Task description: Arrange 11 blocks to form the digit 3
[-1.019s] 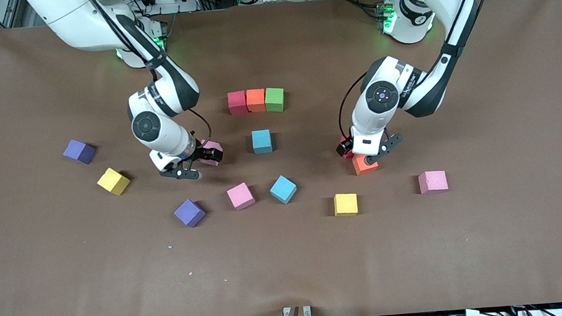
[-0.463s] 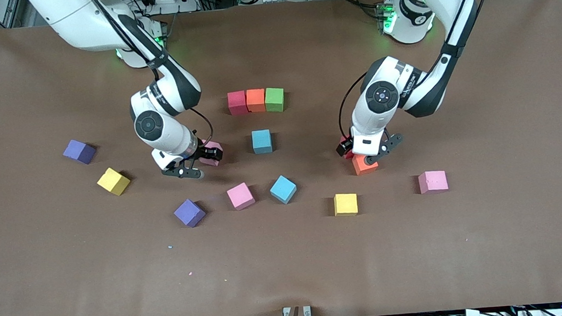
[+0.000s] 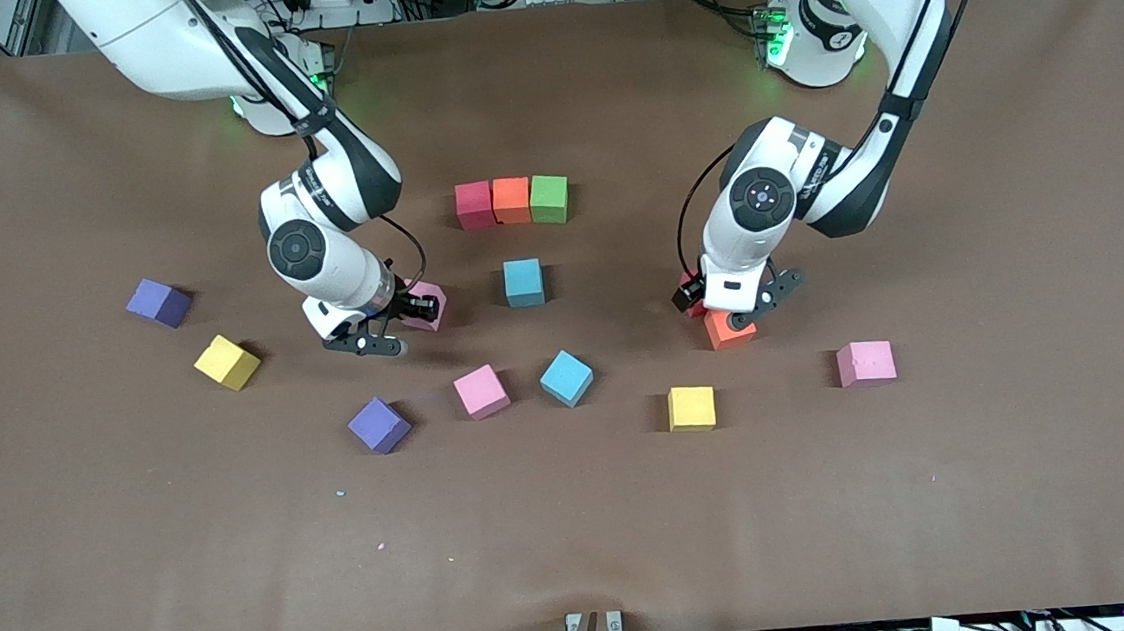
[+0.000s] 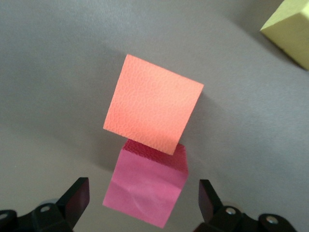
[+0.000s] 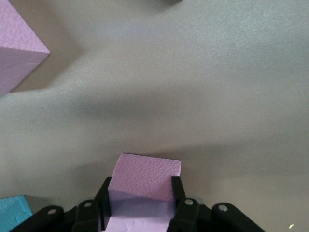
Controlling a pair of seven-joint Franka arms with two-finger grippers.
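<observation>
A red (image 3: 474, 205), an orange (image 3: 512, 200) and a green block (image 3: 549, 199) form a touching row, with a blue block (image 3: 523, 282) nearer the camera. My right gripper (image 3: 413, 310) is shut on a pink block (image 3: 428, 302), held between its fingers in the right wrist view (image 5: 145, 176), low over the table beside the blue block. My left gripper (image 3: 709, 310) is open, its fingers (image 4: 77, 198) on either side of a red block (image 4: 147, 191) without touching it. That red block touches an orange block (image 4: 152, 111), also seen in the front view (image 3: 730, 329).
Loose blocks lie nearer the camera: pink (image 3: 481, 391), blue (image 3: 566, 377), purple (image 3: 379, 424), yellow (image 3: 692, 408), pink (image 3: 866, 363). A purple (image 3: 159, 302) and a yellow block (image 3: 226, 362) lie toward the right arm's end.
My right gripper has stayed about in place and closed on the pink block. My left gripper has barely moved over the red block.
</observation>
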